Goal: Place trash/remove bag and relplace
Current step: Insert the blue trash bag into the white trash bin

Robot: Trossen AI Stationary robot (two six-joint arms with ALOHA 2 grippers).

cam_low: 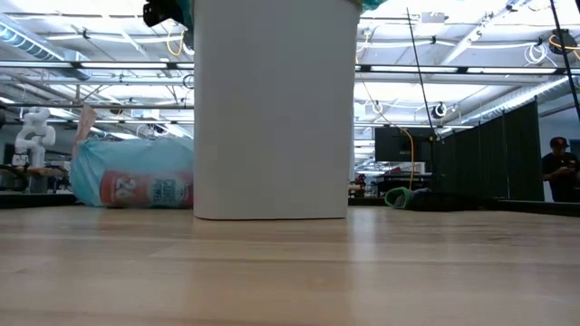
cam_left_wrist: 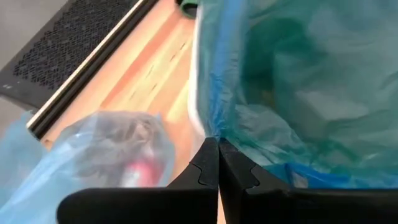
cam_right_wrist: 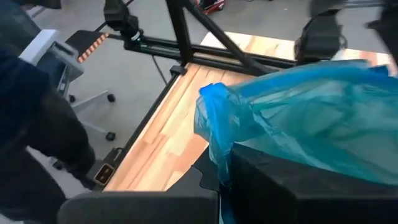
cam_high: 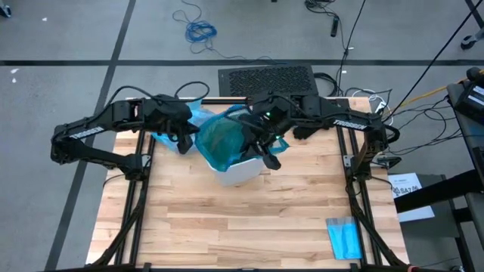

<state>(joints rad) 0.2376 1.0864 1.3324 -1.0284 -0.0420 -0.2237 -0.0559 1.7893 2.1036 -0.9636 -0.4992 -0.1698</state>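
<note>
Bag (cam_high: 168,138) lies beside the bin (cam_high: 240,173); both tools (closed) pinch its teal liner's (cam_high: 221,141) rim.

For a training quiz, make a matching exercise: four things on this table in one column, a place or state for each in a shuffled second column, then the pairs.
Things:
1. white bin
2. teal-green bag
3. light-blue bag of trash
4. folded blue sheet

Places or states:
A. flat near the table's front right corner
B. draped over the bin's mouth
C. standing upright mid-table
D. lying on the table beside the bin, on the left arm's side

Pairs: 1-C, 2-B, 3-D, 4-A
</note>
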